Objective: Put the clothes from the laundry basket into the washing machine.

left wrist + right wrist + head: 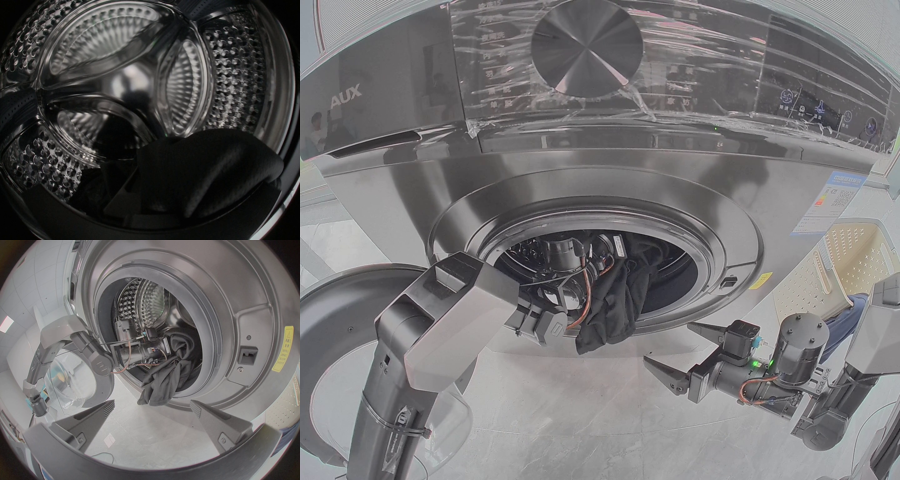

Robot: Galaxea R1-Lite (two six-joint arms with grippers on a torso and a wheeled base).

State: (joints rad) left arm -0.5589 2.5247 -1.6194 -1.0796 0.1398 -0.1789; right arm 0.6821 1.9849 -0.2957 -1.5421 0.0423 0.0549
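Note:
The washing machine [600, 181] stands with its round opening [669, 244] facing me. A black garment [615, 300] hangs over the lower rim, half in the drum and half outside. My left arm's wrist [569, 275] is inside the opening, right against the garment, and its gripper end is hidden behind the cloth. In the left wrist view the shiny perforated drum [125, 78] lies ahead, with the black garment [206, 168] bunched low. My right gripper [681, 353] hovers open and empty in front of and below the opening, right of the hanging cloth. The right wrist view shows the garment [168, 374] beyond the right gripper [151, 404].
The machine's glass door [337, 325] is swung open at the left, beside my left arm. A cream perforated laundry basket [850, 250] stands at the right with a blue cloth [844, 322] in it. Pale floor [581, 412] lies below the opening.

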